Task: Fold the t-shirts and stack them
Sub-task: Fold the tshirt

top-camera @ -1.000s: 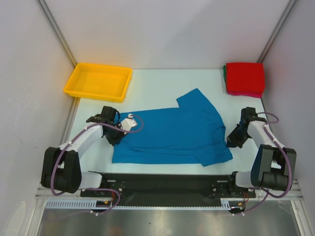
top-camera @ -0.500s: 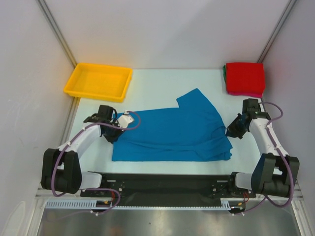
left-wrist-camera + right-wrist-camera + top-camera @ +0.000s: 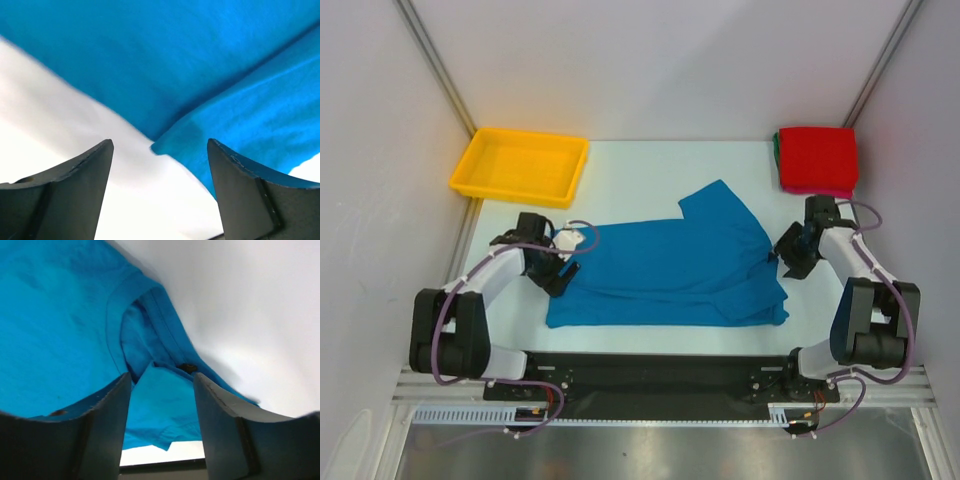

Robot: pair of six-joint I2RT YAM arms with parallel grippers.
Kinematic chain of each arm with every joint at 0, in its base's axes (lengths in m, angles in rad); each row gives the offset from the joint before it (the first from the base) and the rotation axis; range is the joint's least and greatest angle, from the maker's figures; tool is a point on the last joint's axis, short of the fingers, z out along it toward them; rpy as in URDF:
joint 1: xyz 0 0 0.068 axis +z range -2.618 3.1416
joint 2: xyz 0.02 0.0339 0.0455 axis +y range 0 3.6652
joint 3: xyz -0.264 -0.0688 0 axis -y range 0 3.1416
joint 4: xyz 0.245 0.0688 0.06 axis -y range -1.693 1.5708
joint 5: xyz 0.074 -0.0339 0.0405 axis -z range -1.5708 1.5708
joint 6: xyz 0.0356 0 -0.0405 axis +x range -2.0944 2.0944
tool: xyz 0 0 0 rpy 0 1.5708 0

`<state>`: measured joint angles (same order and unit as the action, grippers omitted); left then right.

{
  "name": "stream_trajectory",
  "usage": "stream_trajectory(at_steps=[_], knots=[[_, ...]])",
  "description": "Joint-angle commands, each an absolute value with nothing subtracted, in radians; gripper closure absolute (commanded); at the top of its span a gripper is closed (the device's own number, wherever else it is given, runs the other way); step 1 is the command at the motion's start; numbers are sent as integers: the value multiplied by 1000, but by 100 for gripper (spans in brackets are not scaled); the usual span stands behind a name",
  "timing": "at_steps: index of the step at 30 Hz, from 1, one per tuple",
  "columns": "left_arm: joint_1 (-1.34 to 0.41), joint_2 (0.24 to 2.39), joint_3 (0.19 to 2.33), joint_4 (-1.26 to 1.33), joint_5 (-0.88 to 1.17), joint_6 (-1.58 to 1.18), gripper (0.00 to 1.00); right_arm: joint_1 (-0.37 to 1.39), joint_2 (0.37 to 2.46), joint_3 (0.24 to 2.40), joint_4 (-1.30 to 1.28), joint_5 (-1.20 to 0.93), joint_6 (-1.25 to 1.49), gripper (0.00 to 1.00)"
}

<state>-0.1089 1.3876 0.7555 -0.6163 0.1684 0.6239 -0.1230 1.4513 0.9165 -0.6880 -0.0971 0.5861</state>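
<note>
the blue shirt (image 3: 670, 270) lies lengthwise between both arms. its hem corner sits just ahead of the left gripper (image 3: 160, 143), its collar just ahead of the right gripper (image 3: 162, 375). both grippers gape wide, holding nothing.

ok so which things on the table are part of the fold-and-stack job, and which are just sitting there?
Part of the job:
- blue t-shirt, spread out between the two arms
- folded stack at the far right, red t-shirt on top, pink and green edges showing below it

Just lying about:
- yellow tray, far left
</note>
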Motion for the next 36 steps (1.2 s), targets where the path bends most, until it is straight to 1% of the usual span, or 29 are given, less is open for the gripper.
stream_trajectory(at_steps=[1, 3, 4, 7, 8, 10, 11, 12, 16, 17, 20, 22, 25, 28, 30, 33, 34, 36], knots=[[-52, 1367, 866, -627, 224, 510, 18, -91, 1421, 1038, -678, -16, 500, 39], [-5, 1362, 943, -592, 213, 439, 21, -45, 1422, 1100, -635, 24, 419, 35], [-5, 1370, 974, -544, 189, 379, 21, -38, 1437, 1114, -623, 28, 404, 35], [-5, 1422, 1011, -448, 104, 293, 25, -40, 1541, 1161, -563, -20, 388, 37], [-5, 1487, 1031, -451, 92, 287, 28, -35, 1572, 1195, -540, -40, 384, 38], [-18, 1578, 1090, -468, 49, 293, 30, -17, 1684, 1280, -535, -55, 364, 39], [-21, 1597, 1104, -465, 37, 299, 30, -11, 1731, 1281, -544, -52, 357, 39], [-26, 1615, 1112, -456, 25, 304, 30, -5, 1808, 1354, -554, -45, 341, 40], [-31, 1709, 1189, -448, 3, 316, 30, 29, 1969, 1498, -577, -32, 305, 41], [-31, 1754, 1202, -451, -27, 316, 30, 29, 1994, 1523, -586, -35, 304, 40], [-31, 1804, 1233, -440, -66, 319, 29, 37, 2086, 1615, -600, -52, 296, 40], [-29, 1838, 1252, -433, -48, 321, 26, 46, 2146, 1687, -615, -60, 273, 40], [-31, 1894, 1292, -469, -12, 321, 26, 67, 2201, 1781, -641, -38, 253, 39], [-31, 1922, 1281, -480, 34, 322, 30, 80, 2258, 1827, -661, -35, 218, 39], [-32, 1916, 1255, -473, 86, 333, 33, 86, 2293, 1871, -692, -44, 199, 40], [-41, 1916, 1250, -469, 89, 344, 39, 103, 2309, 1882, -706, -46, 181, 43], [-44, 1922, 1255, -469, 84, 344, 45, 106, 2312, 1882, -709, -45, 179, 43], [-44, 1939, 1272, -468, 84, 341, 53, 106, 2313, 1876, -713, -44, 192, 57]])
